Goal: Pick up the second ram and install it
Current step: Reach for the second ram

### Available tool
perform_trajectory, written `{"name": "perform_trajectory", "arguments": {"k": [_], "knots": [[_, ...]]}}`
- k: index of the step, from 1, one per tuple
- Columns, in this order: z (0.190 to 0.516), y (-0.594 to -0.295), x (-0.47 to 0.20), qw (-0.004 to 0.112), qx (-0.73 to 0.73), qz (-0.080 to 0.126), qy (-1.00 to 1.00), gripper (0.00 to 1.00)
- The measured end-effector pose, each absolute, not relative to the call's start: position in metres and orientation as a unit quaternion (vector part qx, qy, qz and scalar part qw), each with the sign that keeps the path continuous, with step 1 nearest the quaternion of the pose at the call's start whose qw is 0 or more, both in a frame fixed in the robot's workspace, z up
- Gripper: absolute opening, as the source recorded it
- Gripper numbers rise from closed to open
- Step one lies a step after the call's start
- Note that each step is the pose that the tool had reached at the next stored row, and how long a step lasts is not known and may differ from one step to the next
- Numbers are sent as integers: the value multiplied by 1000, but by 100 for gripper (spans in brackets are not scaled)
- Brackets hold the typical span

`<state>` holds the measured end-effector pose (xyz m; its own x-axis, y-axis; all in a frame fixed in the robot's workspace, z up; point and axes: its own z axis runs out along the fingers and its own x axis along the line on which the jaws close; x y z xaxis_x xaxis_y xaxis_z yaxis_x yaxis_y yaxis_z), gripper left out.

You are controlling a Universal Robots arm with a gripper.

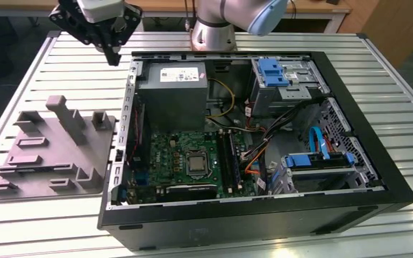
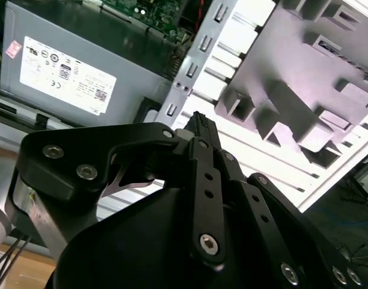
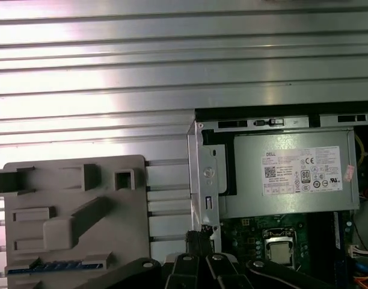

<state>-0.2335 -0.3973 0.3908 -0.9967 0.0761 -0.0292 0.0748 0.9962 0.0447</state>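
Black linkages of your end effector (image 2: 199,122) crowd the front of both wrist views. Its fingers are pressed together on nothing. In the exterior view it hangs over the desk (image 1: 41,75) by the far corner of the open computer case (image 1: 264,223), on the exterior view's left. The second ram (image 3: 58,265) sits as a thin blue strip along one edge of the grey tray (image 3: 127,235), well apart from the fingertips.

Your main risk, as I judge it, is that closed fingers brought down on that strip would strike its edge instead of straddling it. The tray's upright blocks (image 1: 66,115) also stand close enough to catch a linkage. A skewed hold on so thin a board could tilt it, and a tilted board would likely bind in the motherboard slots (image 1: 228,156). The case wall stands just beside the tray, so you have little room to swing.

You see the ram edge-on, so its chips and sticker are hidden, and the tray is cut off just past it. The slots are dark, and you cannot tell which one is free.
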Motion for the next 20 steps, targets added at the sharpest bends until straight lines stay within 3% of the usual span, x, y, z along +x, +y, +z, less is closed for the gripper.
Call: {"name": "perform_trajectory", "arguments": {"k": [20], "knots": [[387, -397, -292, 16, 38, 22, 999, 10]]}}
